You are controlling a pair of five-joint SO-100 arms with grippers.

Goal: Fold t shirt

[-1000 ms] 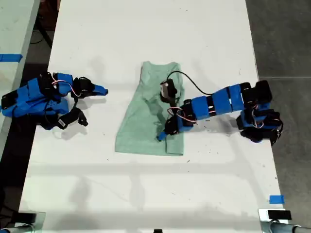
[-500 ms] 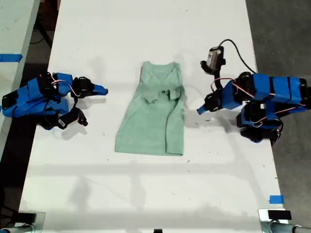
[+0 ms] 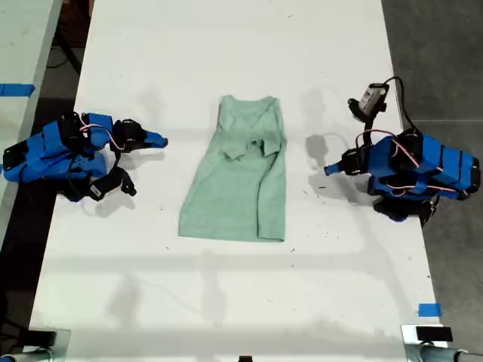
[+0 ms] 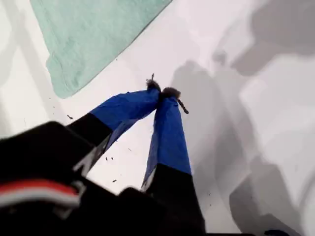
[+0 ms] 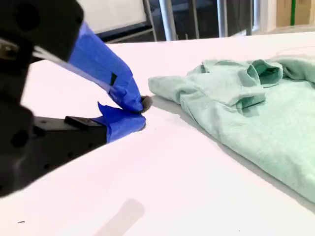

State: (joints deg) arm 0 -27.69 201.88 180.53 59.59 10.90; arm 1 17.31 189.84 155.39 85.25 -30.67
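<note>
The pale mint-green t shirt lies flat in the middle of the white table, V-neck away from the camera, with one long side folded in over itself. My first gripper is shut and empty. It hovers over bare table off the shirt's edge at the exterior view's right; its wrist view shows the blue tips touching and a shirt corner beyond. My second gripper rests low at the exterior view's left, shut and empty, a short gap from the shirt.
Blue tape marks sit near the table's front corner at the exterior view's right. A second table with blue tape stands beyond the exterior view's left edge. Dark floor borders the table on both sides.
My first gripper was down on the shirt's lower part, then lifted off and drew back to the exterior view's right. The shirt stays with its side folded in. The second arm has not moved.
</note>
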